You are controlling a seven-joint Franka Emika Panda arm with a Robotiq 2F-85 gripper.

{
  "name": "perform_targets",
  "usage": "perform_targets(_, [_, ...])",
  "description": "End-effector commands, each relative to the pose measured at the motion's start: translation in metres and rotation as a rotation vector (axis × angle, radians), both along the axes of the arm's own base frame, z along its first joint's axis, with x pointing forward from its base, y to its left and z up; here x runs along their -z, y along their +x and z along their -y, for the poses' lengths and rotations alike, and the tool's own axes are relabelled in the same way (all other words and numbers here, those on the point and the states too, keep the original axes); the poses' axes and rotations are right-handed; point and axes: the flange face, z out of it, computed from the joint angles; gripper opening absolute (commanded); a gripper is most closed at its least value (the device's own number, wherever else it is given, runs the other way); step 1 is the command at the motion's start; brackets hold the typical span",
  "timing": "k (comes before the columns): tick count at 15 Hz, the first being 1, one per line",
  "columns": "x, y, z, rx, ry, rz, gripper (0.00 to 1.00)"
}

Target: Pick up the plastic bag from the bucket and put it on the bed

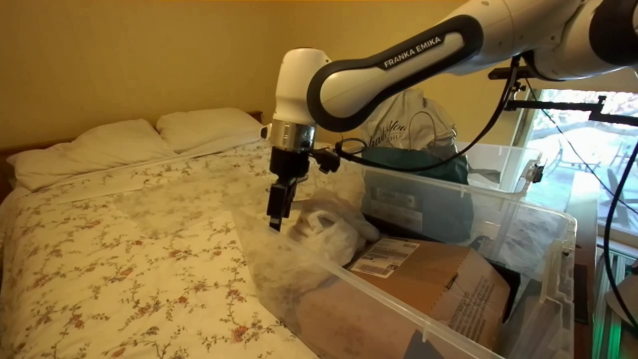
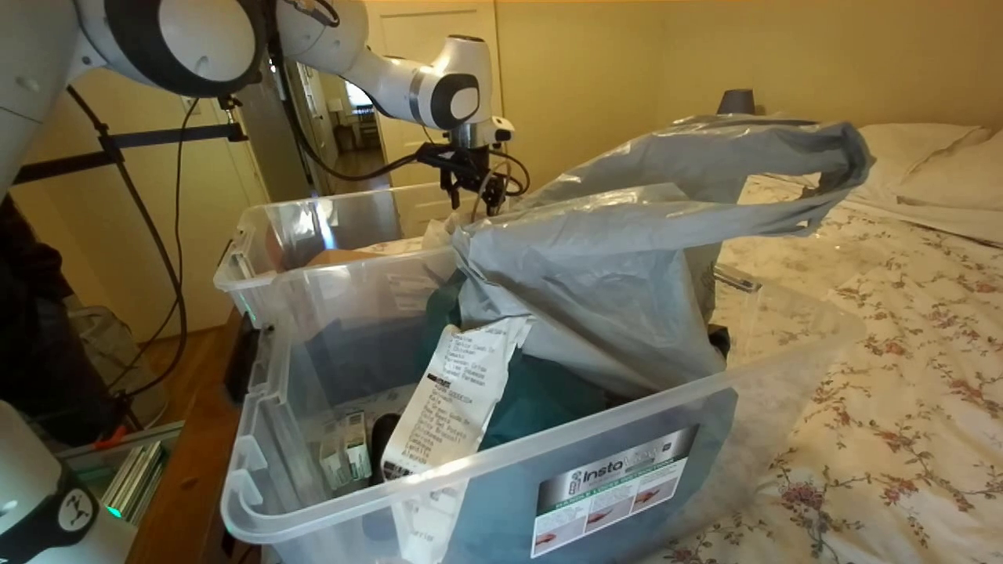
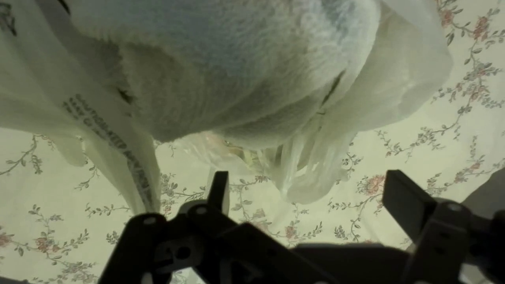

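- Plastic bag: 1 pc., thin, translucent white, crumpled. Loc.: in clear bin, next to cardboard box. Wrist view: printed warning on film, only partly legible; pale fuzzy cloth w/ it, inside or under, can't tell.
- Arm: 1, white w/ black trim, marked FRANKA EMIKA. Pose: reaches in from upper R of an exterior view, forearm sloping down to the wrist, bent there so last link stands approx. vert.
- Gripper: 1, black, hangs tip-down beside the bag, nr the bin's rim. Claw released, fingers spread well apart; in wrist view, part of the bag & floral spread show btwn them. Contact w/ bag: can't tell. In an exterior view it hangs beyond grey bag.
- Bed: alongside bin; white pillows at head.
- 2nd bin: clear, adj. to the above; holds grey bag, handles sticking out past rim twd bed, & long printed receipt.
- Box, addl.: brown, tilted, white label on top.
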Motion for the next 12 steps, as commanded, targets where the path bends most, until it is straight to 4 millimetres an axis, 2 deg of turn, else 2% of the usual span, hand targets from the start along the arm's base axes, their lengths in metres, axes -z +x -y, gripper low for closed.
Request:
perform_targets(1, [0.005,0.0,-0.004,0.0,-0.018,-0.023,1.0])
perform_targets(4, [0.026,0.001,-0.013,-0.013,0.0,-0.053,0.98])
perform_targets(5, [0.033,0.0,-0.014,-0.016,-0.001,-0.063,0.86])
perform_targets(6, [0.039,0.0,-0.016,-0.02,0.008,-0.07,0.86])
perform_targets(7, [0.046,0.001,-0.018,-0.023,0.013,-0.077,0.79])
perform_targets(9, [0.054,0.003,-0.021,-0.027,0.036,-0.092,0.75])
perform_targets(10, [0.057,0.004,-0.022,-0.031,0.046,-0.097,0.65])
perform_targets(12, [0.061,0.008,-0.026,-0.039,0.07,-0.101,0.69])
